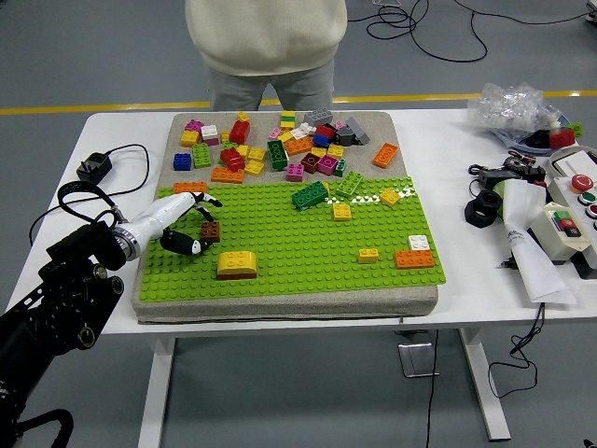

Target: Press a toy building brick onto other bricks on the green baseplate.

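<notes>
the left hand (183,224) reaches in from the left over the near-left part of the green baseplate (298,252). its fingers are open around a small brown brick (211,231), one black fingertip by the brick's near-left edge and another beyond the brick; the brick sits low on the baseplate studs. just near and right of it stands a yellow curved brick (237,264). a yellow brick (369,255) and an orange brick (414,259) lie at the near right, well apart from the hand. a heap of loose bricks (280,145) covers the grey mat (382,302) at the far side. a person in a cream top (266,33) stands behind the table (466,280).
</notes>
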### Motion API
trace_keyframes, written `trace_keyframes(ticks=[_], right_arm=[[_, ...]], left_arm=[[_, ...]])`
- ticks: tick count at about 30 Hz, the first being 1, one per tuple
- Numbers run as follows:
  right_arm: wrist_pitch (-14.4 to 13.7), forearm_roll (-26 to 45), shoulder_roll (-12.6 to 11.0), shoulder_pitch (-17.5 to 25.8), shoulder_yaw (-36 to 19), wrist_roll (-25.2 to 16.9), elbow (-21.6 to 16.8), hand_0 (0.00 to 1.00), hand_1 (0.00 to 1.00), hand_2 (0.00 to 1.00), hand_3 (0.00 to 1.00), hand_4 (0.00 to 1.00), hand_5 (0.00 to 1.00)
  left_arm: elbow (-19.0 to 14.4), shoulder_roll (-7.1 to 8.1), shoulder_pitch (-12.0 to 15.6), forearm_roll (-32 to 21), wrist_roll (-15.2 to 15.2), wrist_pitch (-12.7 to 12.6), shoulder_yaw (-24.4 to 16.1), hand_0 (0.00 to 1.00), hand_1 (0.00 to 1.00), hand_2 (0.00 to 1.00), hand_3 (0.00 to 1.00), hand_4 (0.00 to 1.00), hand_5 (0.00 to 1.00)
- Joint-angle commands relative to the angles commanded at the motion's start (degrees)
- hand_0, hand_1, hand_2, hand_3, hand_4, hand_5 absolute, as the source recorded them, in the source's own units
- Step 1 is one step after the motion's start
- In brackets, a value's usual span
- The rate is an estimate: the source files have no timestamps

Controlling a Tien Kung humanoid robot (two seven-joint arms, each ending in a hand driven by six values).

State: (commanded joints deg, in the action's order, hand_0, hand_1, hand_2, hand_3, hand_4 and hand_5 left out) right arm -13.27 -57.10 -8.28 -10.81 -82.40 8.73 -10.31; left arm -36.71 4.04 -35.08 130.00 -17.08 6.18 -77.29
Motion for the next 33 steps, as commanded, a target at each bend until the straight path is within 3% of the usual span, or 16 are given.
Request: trace_keyframes(ticks=[20,21,26,27,32,33], right_arm=[[-0.16,0.24,0.05,-0.05,0.14,0.09,0.00,0.803,0.731,0.754,0.743,0.998,0.667],[-0.17,0.26,0.05,-0.05,0.15,0.09,0.00,0.802,0.731,0.754,0.743,0.998,0.667],[-0.22,0.33,0.07,-0.08,0.13,0.10,0.00,0.802,0.731,0.754,0.743,0.998,0.667],[-0.22,0.33,0.07,-0.08,0.13,0.11,0.00,0.803,0.732,0.754,0.743,0.998,0.668],[-0.32,0.38,0.06,-0.04,0.17,0.11,0.00,0.803,0.732,0.754,0.743,0.998,0.668],[-0.34,0.39,0.06,-0.03,0.18,0.11,0.00,0.803,0.732,0.754,0.744,0.998,0.667]], left_arm=[[1.89,-0.61,-0.52,0.00,-0.21,-2.12,0.28,0.845,0.766,0.630,0.757,0.700,0.002],[1.97,-0.64,-0.53,0.00,-0.25,-2.28,0.29,0.832,0.758,0.618,0.723,0.664,0.002],[2.29,-0.80,-0.65,0.00,-0.46,-2.81,0.33,0.832,0.758,0.618,0.723,0.664,0.002],[2.31,-0.81,-0.65,0.00,-0.48,-2.85,0.33,0.810,0.744,0.599,0.693,0.623,0.002],[2.86,-0.89,-0.60,0.00,-0.65,-3.12,0.52,0.810,0.744,0.599,0.693,0.623,0.002],[2.94,-0.90,-0.57,0.00,-0.67,-3.15,0.56,0.786,0.739,0.587,0.677,0.578,0.002]])
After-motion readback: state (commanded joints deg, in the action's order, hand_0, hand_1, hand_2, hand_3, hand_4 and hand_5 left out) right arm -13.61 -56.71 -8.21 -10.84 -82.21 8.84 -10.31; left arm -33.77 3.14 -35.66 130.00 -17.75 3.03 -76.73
